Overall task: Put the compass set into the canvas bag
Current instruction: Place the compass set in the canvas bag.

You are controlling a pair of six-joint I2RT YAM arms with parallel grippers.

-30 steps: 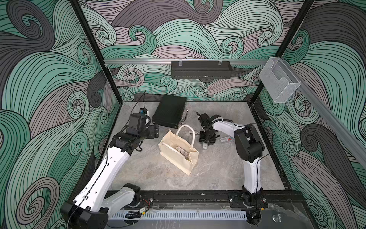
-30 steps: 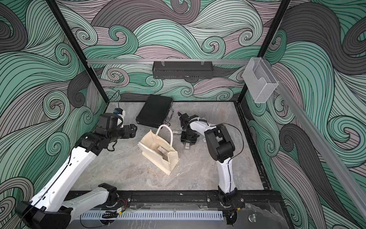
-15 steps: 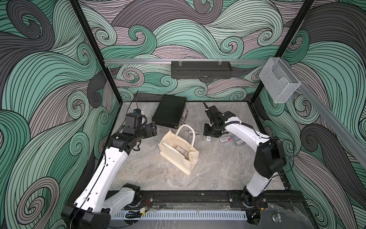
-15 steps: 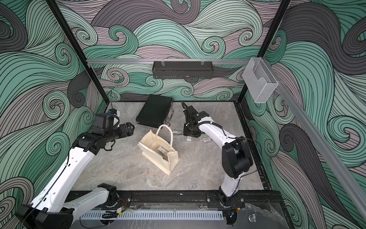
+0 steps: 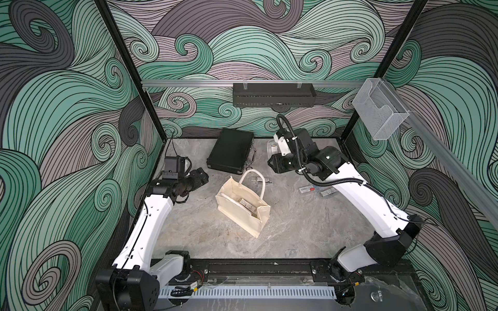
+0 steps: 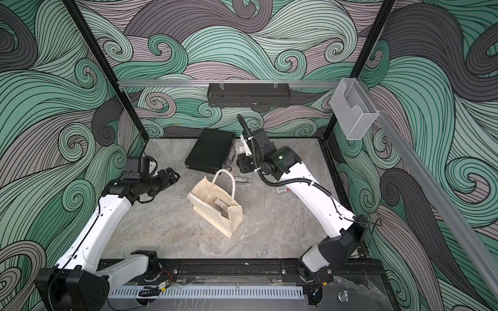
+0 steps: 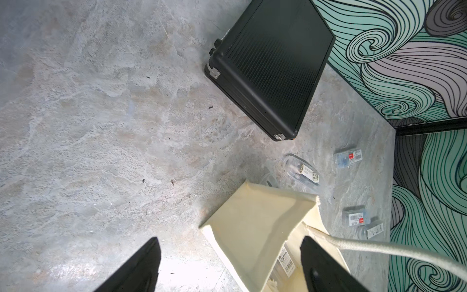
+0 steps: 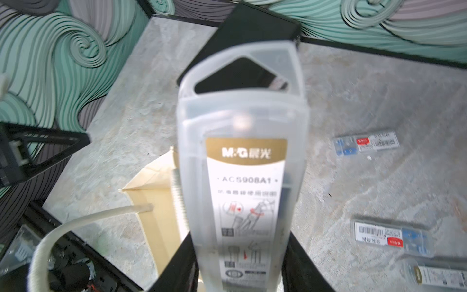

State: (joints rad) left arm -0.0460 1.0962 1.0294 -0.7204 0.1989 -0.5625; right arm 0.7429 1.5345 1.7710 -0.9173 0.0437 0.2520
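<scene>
One canvas bag [image 5: 237, 216], one black briefcase [image 5: 230, 150]; right hand [image 8: 238, 255] grips one compass set [image 8: 242, 121].

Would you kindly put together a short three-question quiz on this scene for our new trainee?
1. True or false: the right gripper is shut on the clear compass case.
2. Where is the black briefcase? A) lying flat behind the canvas bag; B) inside the bag; C) on top of the bag.
3. Is the left gripper open or shut?
Key: 1 true; 2 A; 3 open.
</scene>
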